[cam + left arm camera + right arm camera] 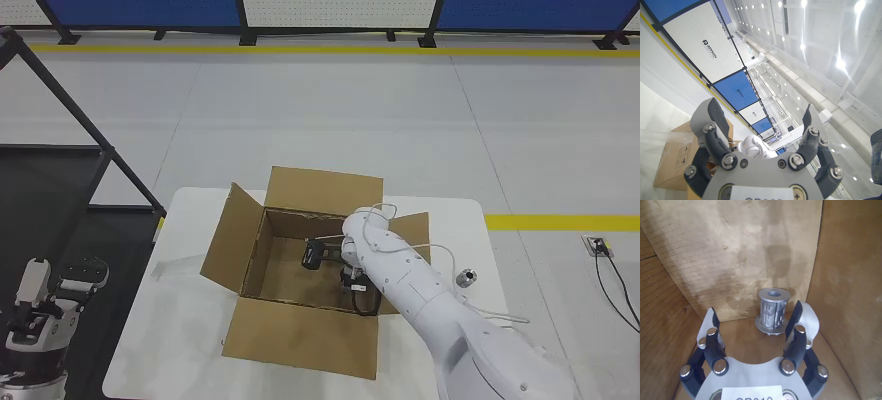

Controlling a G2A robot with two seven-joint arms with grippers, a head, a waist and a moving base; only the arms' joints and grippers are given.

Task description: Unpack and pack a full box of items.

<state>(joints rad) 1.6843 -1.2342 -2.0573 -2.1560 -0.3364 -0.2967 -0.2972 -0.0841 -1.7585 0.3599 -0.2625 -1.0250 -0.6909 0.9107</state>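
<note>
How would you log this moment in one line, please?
right gripper open inside box | metal part upright, ungripped | left gripper open, outside box

Logo on wall panels (696, 39), handling symbols on box (668, 174), cut-off sticker (752, 393) on right hand (755, 307)
</note>
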